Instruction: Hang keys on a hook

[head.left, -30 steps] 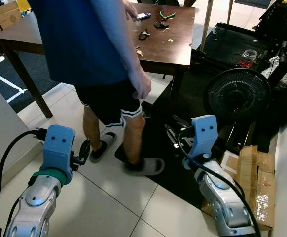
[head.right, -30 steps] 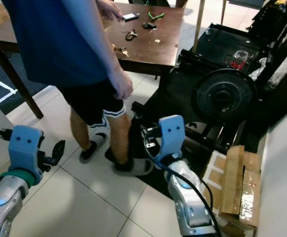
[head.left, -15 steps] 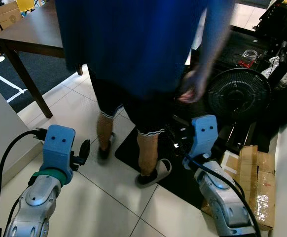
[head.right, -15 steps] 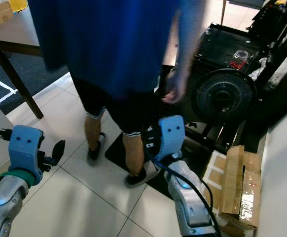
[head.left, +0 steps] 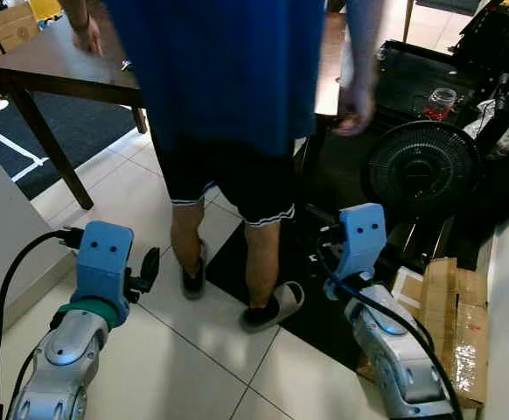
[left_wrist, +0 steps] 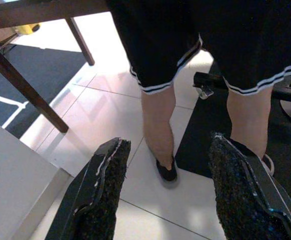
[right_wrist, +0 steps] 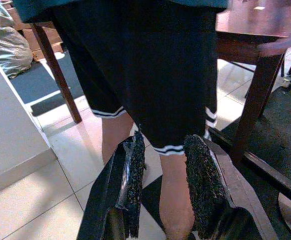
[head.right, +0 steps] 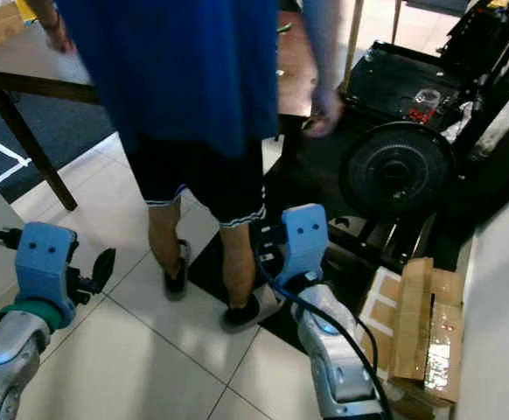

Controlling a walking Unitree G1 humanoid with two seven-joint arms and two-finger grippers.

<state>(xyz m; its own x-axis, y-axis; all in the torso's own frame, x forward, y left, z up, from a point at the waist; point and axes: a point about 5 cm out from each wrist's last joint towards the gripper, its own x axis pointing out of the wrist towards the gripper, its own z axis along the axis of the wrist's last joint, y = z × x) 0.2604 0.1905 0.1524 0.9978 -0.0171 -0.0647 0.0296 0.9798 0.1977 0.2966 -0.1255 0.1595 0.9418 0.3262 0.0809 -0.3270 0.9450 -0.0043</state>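
A person [head.left: 228, 79] in a blue shirt and black shorts stands directly in front of me, back turned, hiding most of the dark wooden table [head.left: 45, 66]. No keys or hook can be made out. My left gripper [left_wrist: 166, 142] is held low over the tiled floor, open and empty, and points at the person's legs. My right gripper [right_wrist: 165, 145] is also low, open with nothing between its fingers, and points at the person's shorts and a table leg [right_wrist: 253, 105].
A black floor fan [head.left: 421, 166] stands to the right. Flattened cardboard [head.left: 451, 324] lies at the lower right. A black mat [head.left: 316, 302] is under the person's feet. A white panel [head.left: 1, 227] rises on my left. A jar [head.left: 440, 99] sits on dark equipment behind the fan.
The person has stepped from the table's left side to right in front of me, covering the tabletop and the items on it. Both my arms stayed where they were.
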